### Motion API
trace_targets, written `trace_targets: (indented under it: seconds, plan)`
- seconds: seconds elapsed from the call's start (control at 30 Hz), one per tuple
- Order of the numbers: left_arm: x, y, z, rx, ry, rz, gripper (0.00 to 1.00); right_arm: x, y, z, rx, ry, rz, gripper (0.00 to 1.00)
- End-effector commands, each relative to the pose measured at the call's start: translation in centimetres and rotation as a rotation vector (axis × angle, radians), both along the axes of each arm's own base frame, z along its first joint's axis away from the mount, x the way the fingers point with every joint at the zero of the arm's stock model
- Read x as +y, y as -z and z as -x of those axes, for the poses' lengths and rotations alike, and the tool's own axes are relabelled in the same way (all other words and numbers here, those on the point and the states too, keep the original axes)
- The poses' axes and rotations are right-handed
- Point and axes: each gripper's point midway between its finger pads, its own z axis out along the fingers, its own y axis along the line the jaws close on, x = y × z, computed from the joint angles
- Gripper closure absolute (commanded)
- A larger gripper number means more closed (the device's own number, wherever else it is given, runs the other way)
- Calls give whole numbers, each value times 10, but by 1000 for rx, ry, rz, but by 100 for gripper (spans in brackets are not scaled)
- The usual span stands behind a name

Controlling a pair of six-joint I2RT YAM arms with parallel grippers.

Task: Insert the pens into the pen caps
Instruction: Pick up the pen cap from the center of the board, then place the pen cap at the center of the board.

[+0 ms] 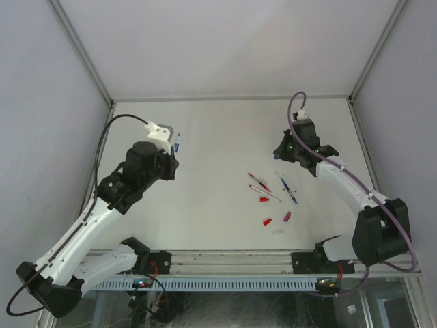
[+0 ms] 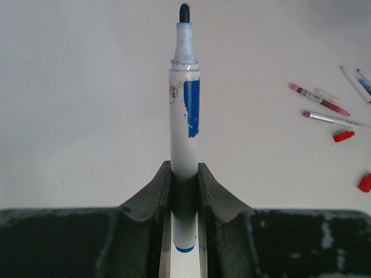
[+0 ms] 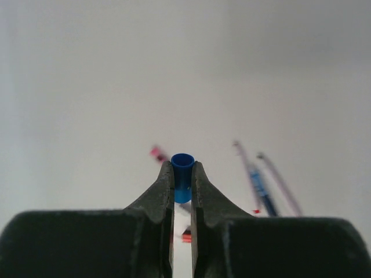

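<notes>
My left gripper (image 2: 184,171) is shut on a blue pen (image 2: 184,110) with a whitish barrel. The pen's uncapped dark tip points away from the wrist. In the top view this gripper (image 1: 173,153) hovers at the table's left, the pen (image 1: 177,143) sticking out of it. My right gripper (image 3: 182,166) is shut on a small blue pen cap (image 3: 182,160), whose open mouth faces outward. Seen from above, this gripper (image 1: 281,152) sits at the right rear. Between the arms lie more pens (image 1: 259,182) (image 1: 288,188), two red caps (image 1: 264,199) (image 1: 268,221) and a magenta cap (image 1: 287,216).
The white table (image 1: 218,137) is enclosed by grey walls on three sides. A slotted rail (image 1: 225,281) runs along the near edge between the arm bases. A small clear piece (image 1: 278,231) lies near the loose caps.
</notes>
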Motion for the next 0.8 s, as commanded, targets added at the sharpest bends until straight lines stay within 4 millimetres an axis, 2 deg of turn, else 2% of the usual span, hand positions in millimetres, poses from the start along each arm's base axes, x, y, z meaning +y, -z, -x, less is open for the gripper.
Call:
trace_targets:
  seconds: [0.0,0.1,0.17,0.37,0.57,0.6,0.77]
  plan:
    - [5,-12,-6,-44,-34,102,100,78,-34,16,-195,-460,-83,100]
    - [9,-13,-6,-47,-50,107,100,122,-44,41,-245,-669,-118,100]
    - [11,-14,-7,-52,-62,107,100,143,-47,55,-268,-765,-130,100]
    - [23,-17,-9,-74,-117,109,100,193,-39,98,-279,-1010,-147,100]
    - [32,-24,-8,-103,-153,124,100,222,-37,124,-305,-1173,-183,100]
    - [39,-24,-11,-106,-181,124,100,225,-37,127,-307,-1185,-193,100]
    - [41,-22,-11,-102,-189,120,100,231,-37,133,-323,-1219,-183,100]
